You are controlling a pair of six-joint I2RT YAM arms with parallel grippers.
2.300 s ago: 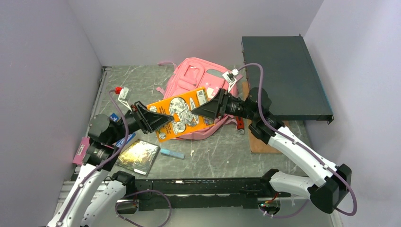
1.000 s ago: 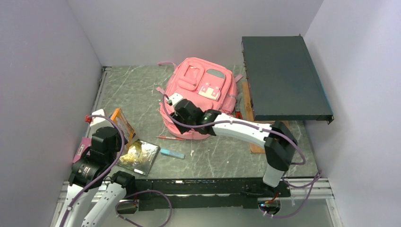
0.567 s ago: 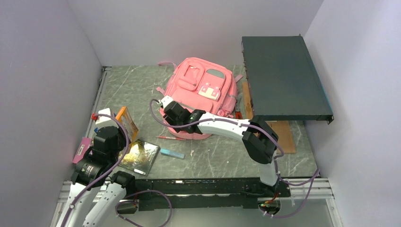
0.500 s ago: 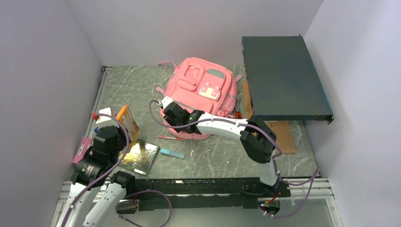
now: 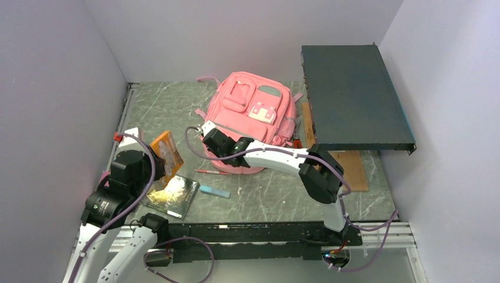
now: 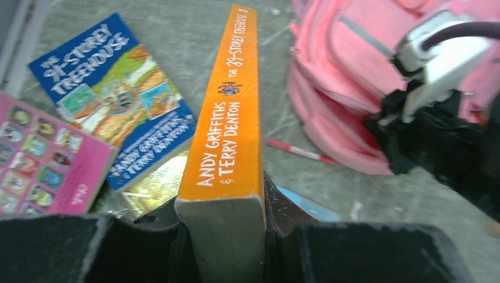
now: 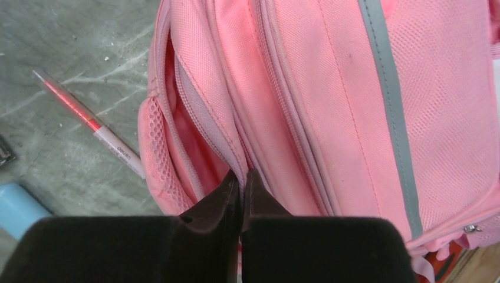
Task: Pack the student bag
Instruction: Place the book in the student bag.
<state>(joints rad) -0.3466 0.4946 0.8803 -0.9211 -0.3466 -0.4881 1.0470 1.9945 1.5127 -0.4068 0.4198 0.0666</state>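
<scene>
Top external view: we see the student bag (image 5: 253,115) lying flat at the back middle of the grey marbled counter (image 5: 159,109), pockets up, with its near end towards the arms. The right claw (image 5: 211,143) sits at that near left corner. In the right wrist view its fingers (image 7: 218,203) are pressed together on a fabric seam of the bag, just beside a gaping pocket mouth.

A red-and-white pen (image 5: 206,171) lies on the counter just in front of the bag, and a light blue stick (image 5: 214,191) lies nearer still.

To the left, well apart from the bag, the left claw (image 5: 158,164) pinches an orange book (image 5: 167,152) and holds it off the counter. In the left wrist view we see the book on edge, spine up. Below it lie a blue book (image 6: 118,100), a pink book (image 6: 41,165) and a shiny gold packet (image 5: 174,194).

Right of the bag, a dark flat case (image 5: 354,94) overhangs a wooden board (image 5: 354,168).
</scene>
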